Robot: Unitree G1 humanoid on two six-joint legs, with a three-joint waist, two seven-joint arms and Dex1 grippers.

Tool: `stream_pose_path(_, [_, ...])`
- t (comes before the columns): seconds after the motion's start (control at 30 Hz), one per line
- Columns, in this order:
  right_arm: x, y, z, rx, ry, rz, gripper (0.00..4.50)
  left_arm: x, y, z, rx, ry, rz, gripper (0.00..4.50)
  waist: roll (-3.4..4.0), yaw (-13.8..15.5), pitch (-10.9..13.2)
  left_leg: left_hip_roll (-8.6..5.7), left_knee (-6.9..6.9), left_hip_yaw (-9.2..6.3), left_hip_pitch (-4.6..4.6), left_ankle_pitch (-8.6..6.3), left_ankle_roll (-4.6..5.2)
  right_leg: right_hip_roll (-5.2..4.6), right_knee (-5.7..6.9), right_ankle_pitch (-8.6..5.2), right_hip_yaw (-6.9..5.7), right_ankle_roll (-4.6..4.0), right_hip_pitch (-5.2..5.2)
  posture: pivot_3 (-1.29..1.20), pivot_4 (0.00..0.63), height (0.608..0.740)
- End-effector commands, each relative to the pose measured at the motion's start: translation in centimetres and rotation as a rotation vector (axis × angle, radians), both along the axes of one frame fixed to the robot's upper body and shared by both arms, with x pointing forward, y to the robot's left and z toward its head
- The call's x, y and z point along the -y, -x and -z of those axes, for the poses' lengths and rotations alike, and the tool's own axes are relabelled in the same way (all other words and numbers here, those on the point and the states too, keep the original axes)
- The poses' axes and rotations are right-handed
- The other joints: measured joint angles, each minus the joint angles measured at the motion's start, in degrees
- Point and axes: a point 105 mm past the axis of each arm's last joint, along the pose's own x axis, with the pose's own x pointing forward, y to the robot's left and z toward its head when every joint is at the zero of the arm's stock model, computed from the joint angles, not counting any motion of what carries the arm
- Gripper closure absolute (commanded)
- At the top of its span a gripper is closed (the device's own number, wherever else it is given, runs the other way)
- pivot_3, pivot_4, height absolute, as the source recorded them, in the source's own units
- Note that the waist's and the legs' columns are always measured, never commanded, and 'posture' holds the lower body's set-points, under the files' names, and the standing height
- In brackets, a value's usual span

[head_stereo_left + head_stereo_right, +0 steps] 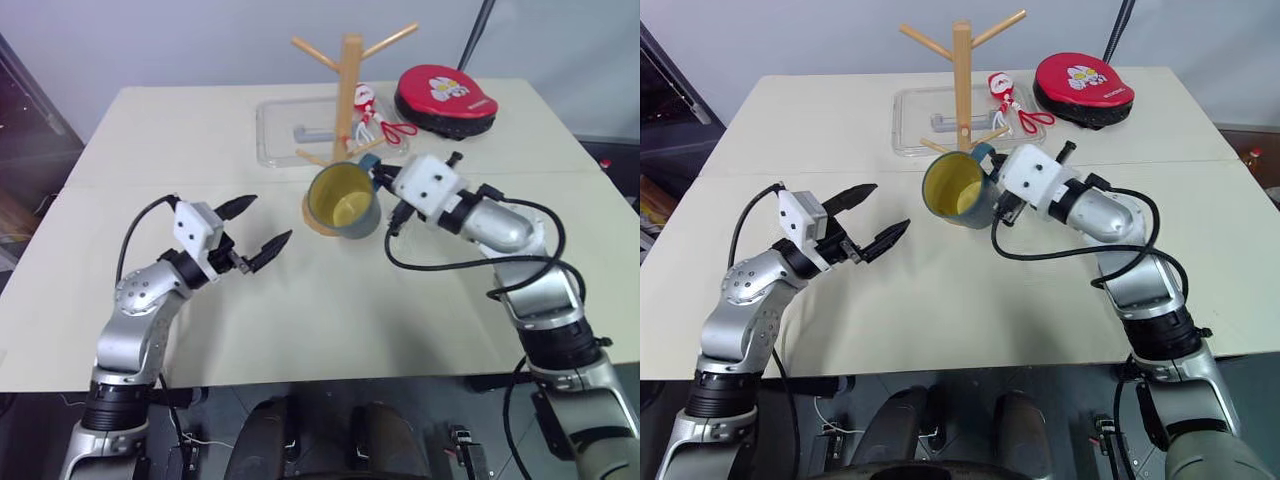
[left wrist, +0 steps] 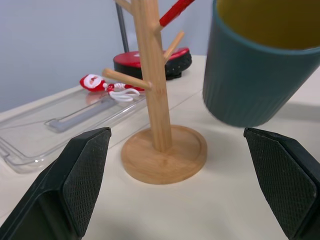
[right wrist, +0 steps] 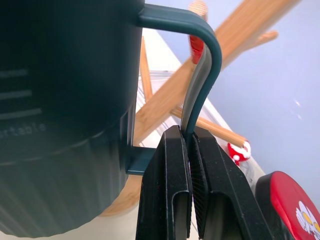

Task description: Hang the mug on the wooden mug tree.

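The right gripper (image 3: 189, 145) pinches the blue loop handle of the teal-blue ceramic mug (image 1: 345, 200), held aloft at frame centre just before the light wooden mug tree (image 1: 350, 90). The left gripper (image 1: 262, 228) hangs wide and empty, lower left. Advised: align the handle loop over a slanted peg before letting go

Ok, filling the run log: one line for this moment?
right end effector: shut on mug handle | mug: lifted beside mug tree | left end effector: open
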Motion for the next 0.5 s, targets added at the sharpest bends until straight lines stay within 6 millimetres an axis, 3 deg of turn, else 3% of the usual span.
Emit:
stream_pose_path(0.03, [-1.5, 0.2, -2.7, 0.078, 0.005, -0.008, 4.47, -1.1, 0.3, -2.5, 0.077, 0.025, -0.018, 0.0, 0.0, -0.12, 0.0, 0.01, -0.01, 0.0, 0.0, 0.0, 0.0, 0.01, 0.01, 0.0, 0.0, 0.0, -0.02, 0.0, 0.15, 0.739])
stream_pose_path(0.27, [-2.4, -0.4, -4.7, 0.117, 0.004, 0.034, 4.47, -1.5, 0.7, -4.5, 0.104, 0.086, -0.005, 0.0, -0.02, -0.01, 0.01, -0.01, 0.0, 0.0, 0.0, 0.07, -0.12, 0.0, 0.01, 0.0, 0.0, 0.0, 0.01, 0.0, 0.15, 0.739])
stream_pose_path(0.5, [-3.0, -0.9, -4.9, 0.095, 0.019, 0.056, 4.47, -0.9, 1.6, -5.7, 0.093, 0.129, 0.074, 0.0, -0.03, -0.14, 0.02, -0.01, -0.01, 0.0, 0.0, 0.14, -0.24, 0.02, 0.01, 0.0, 0.0, 0.0, 0.0, 0.0, 0.15, 0.739])
